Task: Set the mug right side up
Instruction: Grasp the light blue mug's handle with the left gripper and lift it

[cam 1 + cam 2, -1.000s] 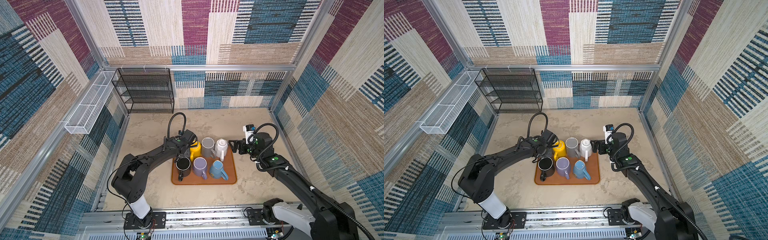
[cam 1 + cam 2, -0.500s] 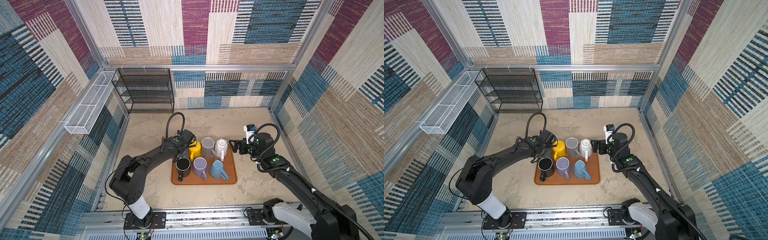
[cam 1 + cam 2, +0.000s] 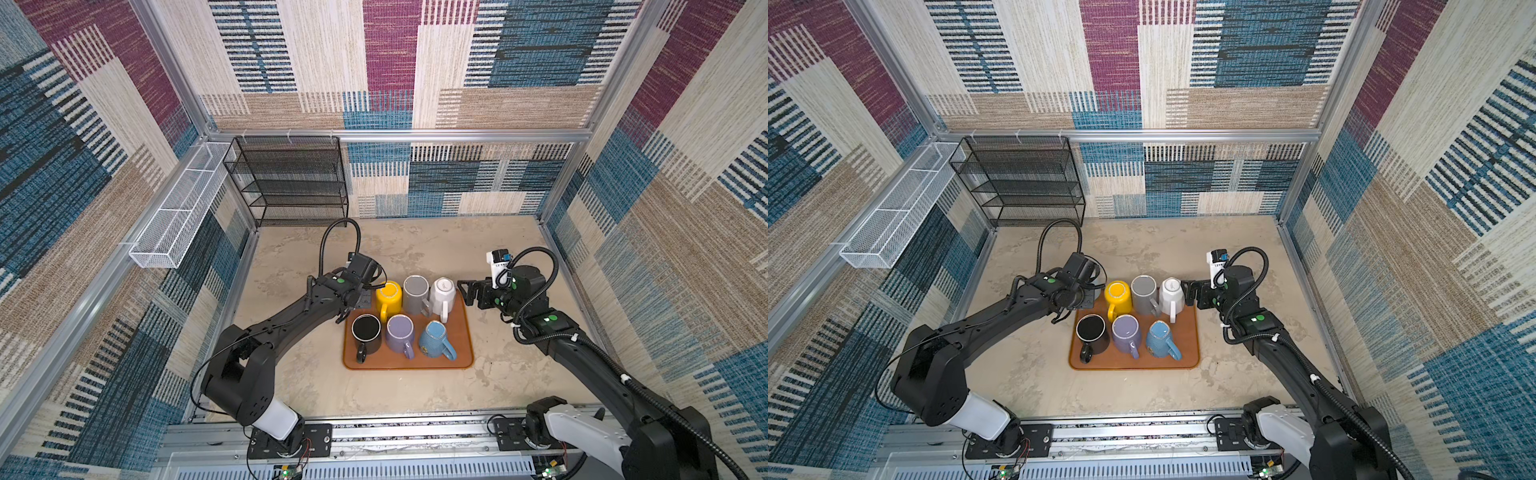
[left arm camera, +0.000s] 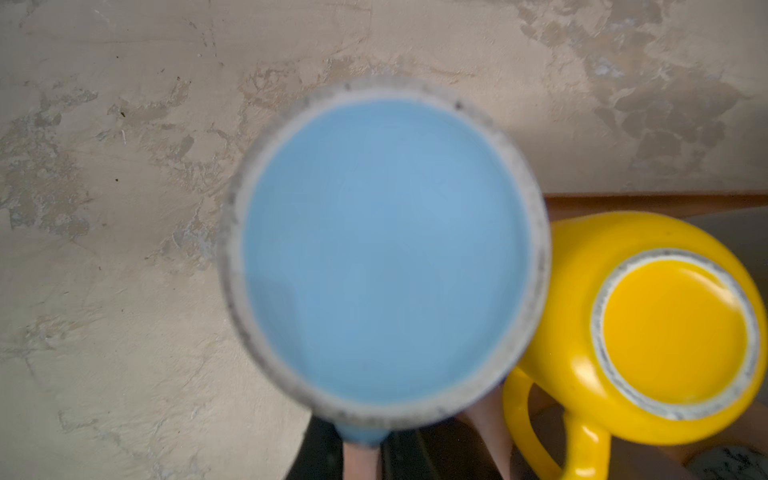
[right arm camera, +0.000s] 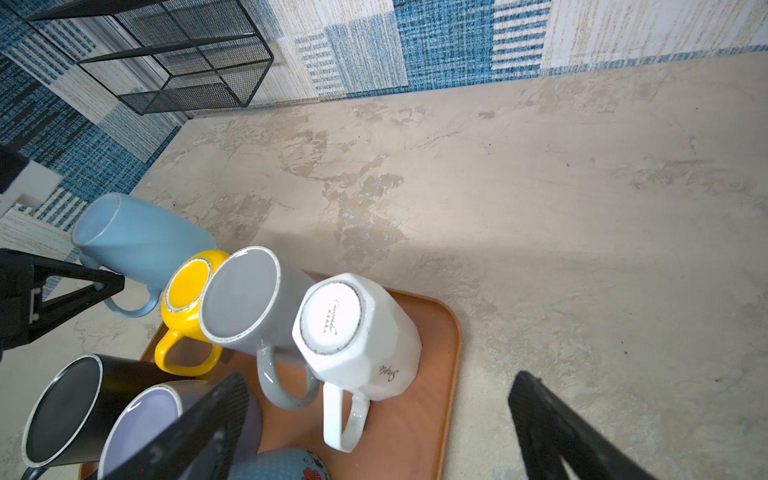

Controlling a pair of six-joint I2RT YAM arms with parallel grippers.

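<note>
**Light blue mug (image 5: pixel 149 245) gripped by its handle, base up, turn not yet made**

The left gripper (image 5: pixel 112 286) was clenched on the handle of the light blue mug. It held the mug off the tray (image 3: pixel 407 368), over the bare table (image 3: pixel 415 249), just beside the tray's far left corner and next to the yellow mug (image 5: pixel 189 291). In the right wrist view the mug leaned over, with its flat base and pale foot ring pointing up and away from the tray. In the left wrist view that base (image 4: pixel 386 249) filled the middle of the frame, blurred, facing the camera. In both top views the left wrist hid the mug almost entirely.

The right gripper (image 3: pixel 465 293) hovered with its jaws spread wide and nothing between them, just off the tray's right edge and near the white mug (image 3: pixel 444 293).

By my reading, the pick was done: the mug was separated from the others and the hold on its handle looked secure. The main work remained, which was rolling the wrist until the mouth faced up, setting the mug down on its base and letting go. The mug's mouth could not be seen in any view. The yellow, grey (image 3: pixel 415 293) and white mugs stood base up in the tray's back row. The yellow one sat close enough that the rotation would call for some clearance.
</note>
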